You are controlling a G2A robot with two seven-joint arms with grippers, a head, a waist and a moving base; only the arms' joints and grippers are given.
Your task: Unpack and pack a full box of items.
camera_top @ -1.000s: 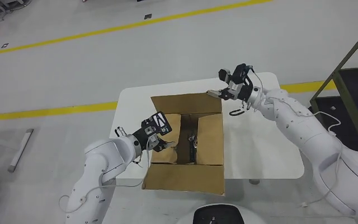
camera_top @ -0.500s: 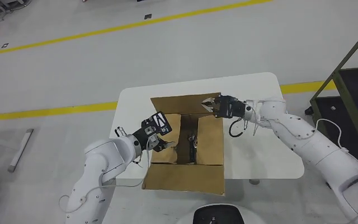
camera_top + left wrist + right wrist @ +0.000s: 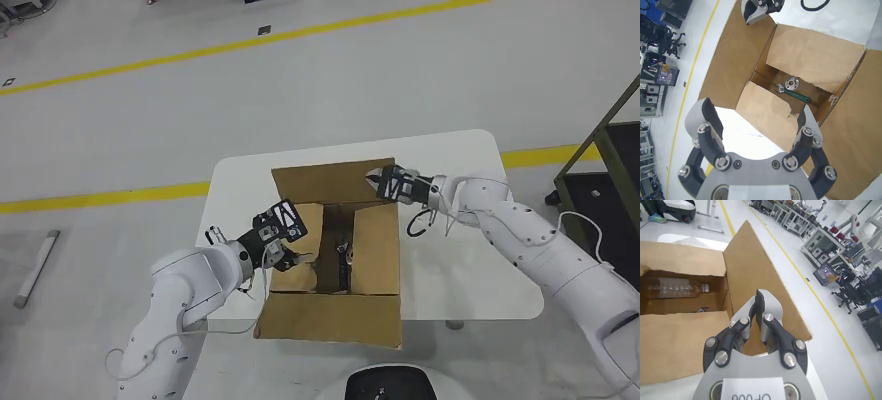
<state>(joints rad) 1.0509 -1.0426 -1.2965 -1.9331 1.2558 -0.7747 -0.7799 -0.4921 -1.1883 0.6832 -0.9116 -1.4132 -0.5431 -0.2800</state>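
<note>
My left claw (image 3: 755,106) hangs spread wide over the box's (image 3: 330,318) side flap; my right claw (image 3: 758,294) is pinched shut, empty, against the far flap (image 3: 325,180); bottle (image 3: 674,288), wrench (image 3: 793,93) and flange (image 3: 791,83) lie inside; unpacking, I judge, has hardly begun.

Left pincer (image 3: 755,109) gapes wide, wrist angled downward, elbow bent close to the body. Right pincer (image 3: 758,300) has its fingers pressed together, arm stretched forward.

Probably a robotics lab; yellow floor lines (image 3: 100,197); equipment racks (image 3: 821,243).
</note>
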